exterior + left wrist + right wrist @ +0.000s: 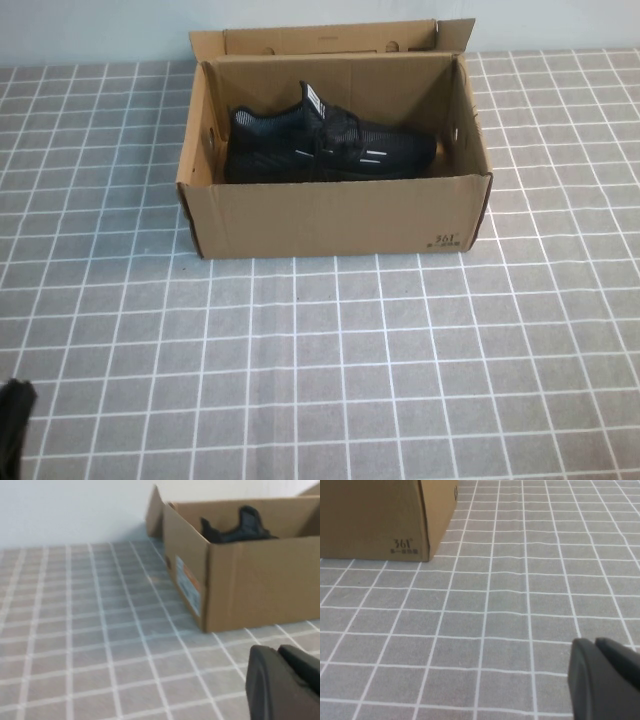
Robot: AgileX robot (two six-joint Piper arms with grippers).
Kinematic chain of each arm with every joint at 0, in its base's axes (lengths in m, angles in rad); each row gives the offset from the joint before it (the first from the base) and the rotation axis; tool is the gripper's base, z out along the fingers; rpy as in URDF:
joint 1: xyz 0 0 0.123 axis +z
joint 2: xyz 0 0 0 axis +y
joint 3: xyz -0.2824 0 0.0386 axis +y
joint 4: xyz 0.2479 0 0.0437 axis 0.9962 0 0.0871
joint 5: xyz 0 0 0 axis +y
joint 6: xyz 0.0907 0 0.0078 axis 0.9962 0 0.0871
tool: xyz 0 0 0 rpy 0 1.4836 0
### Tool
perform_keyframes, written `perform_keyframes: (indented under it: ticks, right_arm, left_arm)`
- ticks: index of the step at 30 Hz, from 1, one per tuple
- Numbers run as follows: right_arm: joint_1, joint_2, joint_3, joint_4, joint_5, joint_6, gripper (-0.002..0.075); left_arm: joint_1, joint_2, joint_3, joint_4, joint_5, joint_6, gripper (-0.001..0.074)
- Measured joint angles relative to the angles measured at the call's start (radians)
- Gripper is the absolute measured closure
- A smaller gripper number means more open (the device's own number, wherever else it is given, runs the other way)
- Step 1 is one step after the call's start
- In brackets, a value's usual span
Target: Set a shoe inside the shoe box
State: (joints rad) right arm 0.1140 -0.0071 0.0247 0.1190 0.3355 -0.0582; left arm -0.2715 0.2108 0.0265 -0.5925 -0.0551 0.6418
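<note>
The black knit shoe (pixel 325 147) lies on its sole inside the open brown shoe box (pixel 330 215), toe toward the right; its heel and tongue (pixel 241 526) show over the box wall in the left wrist view. The box's flap lid (pixel 330 38) stands up at the back. My left gripper (pixel 278 651) is shut and holds nothing, low over the table well in front-left of the box; only a dark bit of it (pixel 12 415) shows at the high view's lower left edge. My right gripper (pixel 595 643) is shut and empty, near the table front right of the box corner (pixel 402 544).
A grey tablecloth with a white grid (pixel 330 370) covers the whole table. A pale wall (pixel 70 510) stands behind the box. The box's end carries a white-and-orange label (pixel 189 584).
</note>
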Motion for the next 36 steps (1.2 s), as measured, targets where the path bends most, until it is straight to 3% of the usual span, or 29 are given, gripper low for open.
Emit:
perform_keyframes:
  ticks: [4, 10, 16, 22, 36]
  right_arm:
    - [0.0, 0.0, 0.0, 0.0, 0.002, 0.0, 0.0742]
    - [0.0, 0.0, 0.0, 0.0, 0.002, 0.0, 0.0742]
    - [0.0, -0.002, 0.0, 0.002, 0.002, 0.0, 0.0742]
    - [0.0, -0.002, 0.0, 0.002, 0.002, 0.0, 0.0742]
    - [0.0, -0.002, 0.0, 0.002, 0.002, 0.0, 0.0742]
  left_arm:
    - [0.07, -0.05, 0.0, 0.24, -0.014, -0.149, 0.0736]
    - [0.186, -0.197, 0.0, 0.402, 0.081, -0.309, 0.0736]
    - [0.2, -0.22, 0.0, 0.665, 0.259, -0.578, 0.0736]
    - [0.2, -0.222, 0.0, 0.701, 0.443, -0.642, 0.0736]
    - [0.201, -0.222, 0.0, 0.706, 0.446, -0.642, 0.0736]
